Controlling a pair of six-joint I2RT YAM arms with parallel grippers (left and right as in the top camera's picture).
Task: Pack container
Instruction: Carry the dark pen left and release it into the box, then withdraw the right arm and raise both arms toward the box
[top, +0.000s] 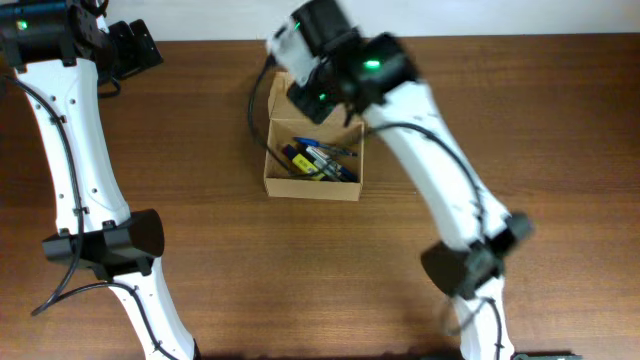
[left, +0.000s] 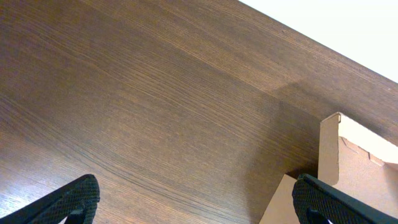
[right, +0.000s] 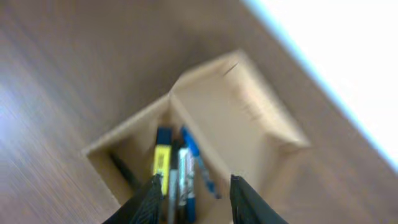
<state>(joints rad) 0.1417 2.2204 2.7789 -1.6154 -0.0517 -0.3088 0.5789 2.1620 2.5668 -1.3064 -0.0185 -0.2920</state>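
Observation:
The container (top: 310, 188), a small tan cardboard box, stands open in the middle of the table with its flap lid (top: 281, 95) raised at the far side. Several pens and markers (top: 318, 160) lie inside, among them a yellow-labelled one (right: 163, 158) and a blue one (right: 191, 146). In the right wrist view my right gripper (right: 196, 182) hovers over the box opening, jaws partly apart, with nothing between them. In the left wrist view my left gripper (left: 196, 186) is wide open above bare table, and a corner of the container (left: 357, 155) shows by its right finger (left: 323, 199).
The brown wooden table (top: 200, 150) ends at a white far edge (left: 348, 31) just behind the box. My right arm (top: 440, 190) crosses above the box's right side. My left arm (top: 75, 150) runs along the table's left.

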